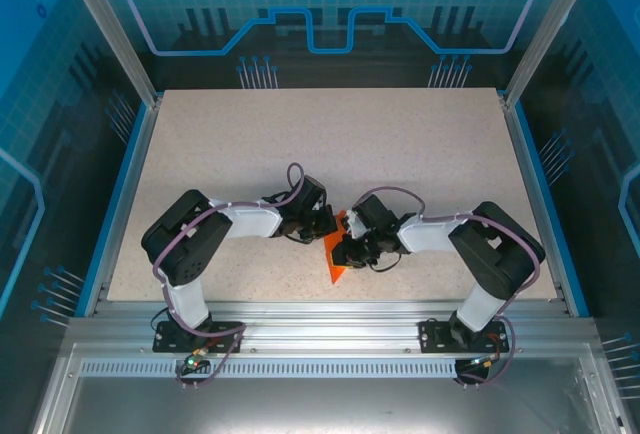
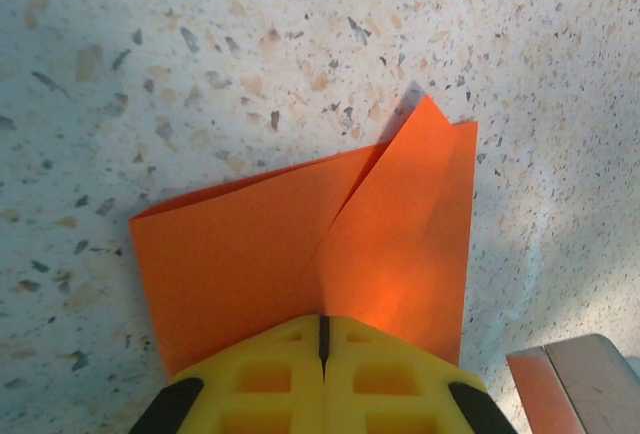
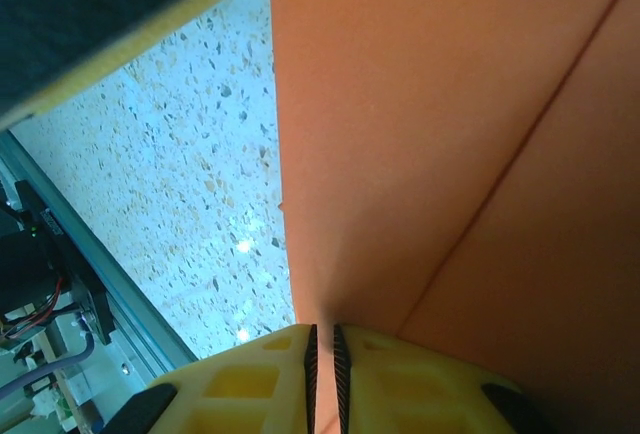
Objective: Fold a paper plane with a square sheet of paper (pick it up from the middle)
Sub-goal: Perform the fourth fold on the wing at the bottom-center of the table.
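One orange sheet (image 2: 300, 244); left pincer (image 2: 323, 339), right pincer (image 3: 322, 339): two.

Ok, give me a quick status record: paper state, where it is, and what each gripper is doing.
paper: square sheet of paper, orange, partly folded, one flap overlapping
location: near middle of the table, between the two grippers
left gripper: shut, tips at the fold line; gripping or pressing unclear
right gripper: jaws nearly closed, paper beneath them; not pinched
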